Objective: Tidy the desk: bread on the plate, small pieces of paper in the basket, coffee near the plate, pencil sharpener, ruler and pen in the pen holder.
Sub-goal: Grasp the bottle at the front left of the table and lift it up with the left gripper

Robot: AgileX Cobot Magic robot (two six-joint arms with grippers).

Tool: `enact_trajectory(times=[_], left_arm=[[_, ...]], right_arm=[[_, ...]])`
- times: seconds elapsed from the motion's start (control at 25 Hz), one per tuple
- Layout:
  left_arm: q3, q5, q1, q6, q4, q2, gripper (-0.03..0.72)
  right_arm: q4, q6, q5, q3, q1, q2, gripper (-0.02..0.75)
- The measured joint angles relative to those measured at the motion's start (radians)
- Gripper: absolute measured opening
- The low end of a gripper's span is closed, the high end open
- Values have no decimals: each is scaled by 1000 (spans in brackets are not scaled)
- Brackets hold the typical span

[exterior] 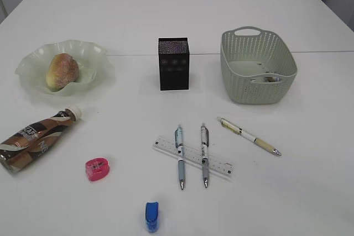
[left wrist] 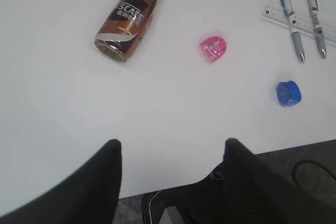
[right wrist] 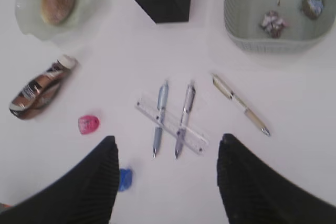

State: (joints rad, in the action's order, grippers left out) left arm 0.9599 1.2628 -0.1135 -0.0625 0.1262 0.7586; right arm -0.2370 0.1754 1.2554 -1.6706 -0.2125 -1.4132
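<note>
The bread (exterior: 62,71) already sits on the plate (exterior: 33,75) and two paper balls (right wrist: 274,23) lie in the basket (exterior: 243,89), so I judge the bottle or the writing things come next. The coffee bottle (left wrist: 129,18) lies on its side on the table (left wrist: 63,108), up and left of the left gripper (left wrist: 172,153), its long axis slanting away with the cap at the far end. The right gripper (right wrist: 167,156) hangs high above the table, well away from the two pens (right wrist: 172,119) crossing the ruler (right wrist: 170,125); both grippers stand wide and empty.
</note>
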Motion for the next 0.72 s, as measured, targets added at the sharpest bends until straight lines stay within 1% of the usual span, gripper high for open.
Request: enact_trajectory(times=[0.16, 0.28, 0.4, 0.56, 0.72], left_arm=[[0, -1, 0, 11, 0, 51, 480], [0, -1, 0, 24, 0, 97, 484], [0, -2, 0, 35, 0, 147, 486], [0, -7, 0, 74, 4, 229, 488], [15, -10, -19, 93, 8, 332, 511]], right_arm=[[5, -16, 0, 200, 0, 99, 438], [9, -30, 0, 330, 0, 135, 438], [11, -35, -2, 425, 0, 137, 438], [11, -44, -4, 507, 0, 137, 438], [12, -72, -8, 531, 0, 139, 438]])
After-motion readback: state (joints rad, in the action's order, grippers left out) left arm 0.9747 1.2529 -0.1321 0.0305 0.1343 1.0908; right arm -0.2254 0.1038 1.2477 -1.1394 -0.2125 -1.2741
